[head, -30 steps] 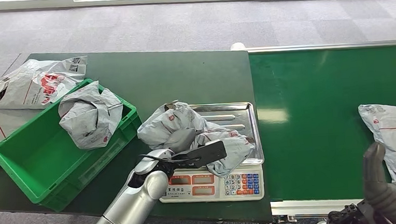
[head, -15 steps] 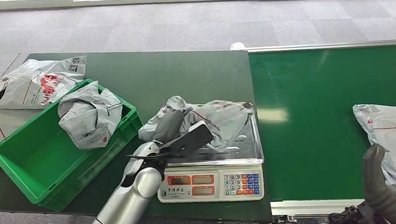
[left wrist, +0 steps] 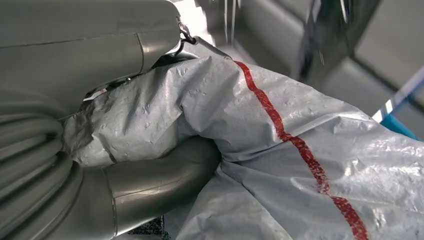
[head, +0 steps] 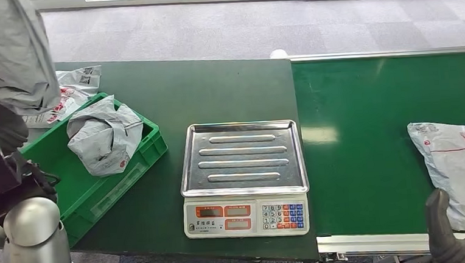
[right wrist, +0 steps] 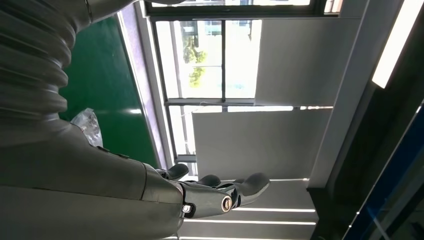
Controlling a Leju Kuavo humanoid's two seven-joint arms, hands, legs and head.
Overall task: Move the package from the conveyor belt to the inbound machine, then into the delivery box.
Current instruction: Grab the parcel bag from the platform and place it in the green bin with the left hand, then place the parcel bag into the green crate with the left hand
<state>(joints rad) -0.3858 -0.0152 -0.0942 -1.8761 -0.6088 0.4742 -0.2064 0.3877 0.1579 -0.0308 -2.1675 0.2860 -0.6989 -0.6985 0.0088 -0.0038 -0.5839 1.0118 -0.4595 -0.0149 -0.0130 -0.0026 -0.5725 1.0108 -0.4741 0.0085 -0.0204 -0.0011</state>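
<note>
My left hand (head: pixel 3 130) is raised at the far left and grips a crumpled grey package (head: pixel 9 53), which hangs high above the near left end of the green delivery box (head: pixel 96 191). In the left wrist view the hand (left wrist: pixel 150 182) clutches the grey package (left wrist: pixel 300 175) with a red stripe. The scale's steel tray (head: pixel 244 158) is bare. Another grey package (head: pixel 105 139) lies in the box. A further package (head: pixel 457 160) lies on the conveyor belt (head: pixel 370 123) at the right. My right hand (head: pixel 447 240) is low by the belt's near edge, fingers (right wrist: pixel 250 182) spread and holding nothing.
More grey and white packages (head: pixel 72 86) lie on the dark green table (head: pixel 215 90) behind the box. The scale's display and keypad (head: pixel 247 216) face me. Grey carpet lies beyond the table and belt.
My left hand has lifted the grey package off the scale tray and swung it up and left over the green box. The package on the belt has crept left.
</note>
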